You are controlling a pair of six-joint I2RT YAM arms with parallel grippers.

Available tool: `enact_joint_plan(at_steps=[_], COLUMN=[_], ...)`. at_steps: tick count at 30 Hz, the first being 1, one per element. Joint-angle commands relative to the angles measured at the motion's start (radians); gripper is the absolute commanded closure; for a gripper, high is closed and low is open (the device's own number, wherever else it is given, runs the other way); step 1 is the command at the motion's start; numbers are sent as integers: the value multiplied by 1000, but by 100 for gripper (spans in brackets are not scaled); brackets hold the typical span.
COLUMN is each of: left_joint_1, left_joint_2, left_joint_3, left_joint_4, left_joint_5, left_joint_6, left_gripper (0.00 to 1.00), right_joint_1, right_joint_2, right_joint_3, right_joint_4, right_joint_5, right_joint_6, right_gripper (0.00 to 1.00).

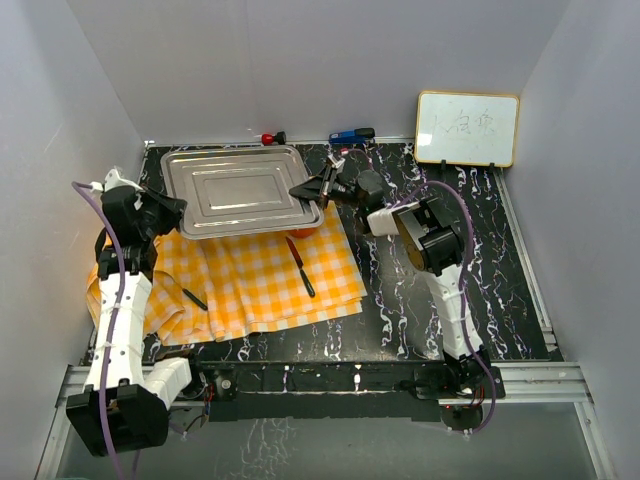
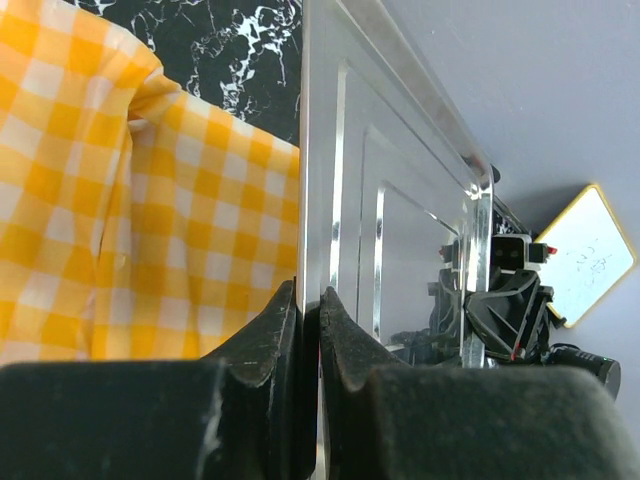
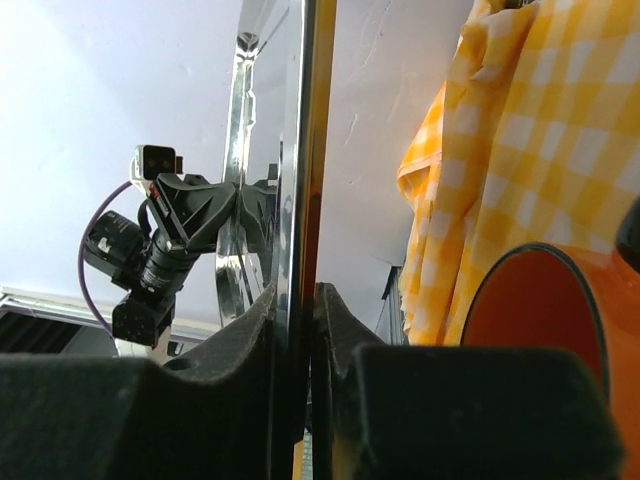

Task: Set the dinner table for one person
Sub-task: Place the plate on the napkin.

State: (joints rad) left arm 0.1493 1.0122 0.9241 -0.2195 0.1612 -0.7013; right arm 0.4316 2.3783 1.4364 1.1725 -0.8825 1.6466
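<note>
L gripper [image 2: 308,310]: pinching tray [image 1: 240,190] L rim | R gripper [image 3: 297,300]: pinching R rim | tray: over far part of checked cloth [image 1: 260,275], orange cup [image 3: 540,330] by R corner | dinner table [image 1: 430,310]: black top under all | risk: thin rim slips if arms move unevenly; tray tilts, hits cup, drags cloth w/ knife [image 1: 300,266].

bright even overhead light, mirror glare on the steel tray [image 1: 240,190].
</note>
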Motion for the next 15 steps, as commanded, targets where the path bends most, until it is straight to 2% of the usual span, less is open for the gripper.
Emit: enact_joint_plan(at_steps=[1, 5, 7, 11, 13, 15], left_joint_1=[-65, -49, -46, -47, -46, -45], left_joint_2=[53, 66, 68, 87, 105, 124], left_joint_3=[-23, -70, -80, -72, -57, -39], left_joint_4=[-147, -188, -196, -189, -187, -186], left_joint_5=[67, 87, 75, 64, 53, 43], left_joint_6=[18, 26, 32, 43, 57, 72], left_gripper=[100, 100, 100, 100, 100, 100], right_joint_1=[234, 270, 287, 302, 304, 312], right_joint_2=[-113, -146, -184, -271, -314, -348], right_joint_3=[107, 77, 58, 80, 140, 208], right_joint_4=[148, 67, -91, -632, -942, -1163], right_joint_5=[-68, -65, -54, 56, 200, 384], right_joint_6=[-63, -120, -251, -650, -876, -1040], right_gripper=[100, 100, 100, 100, 100, 100])
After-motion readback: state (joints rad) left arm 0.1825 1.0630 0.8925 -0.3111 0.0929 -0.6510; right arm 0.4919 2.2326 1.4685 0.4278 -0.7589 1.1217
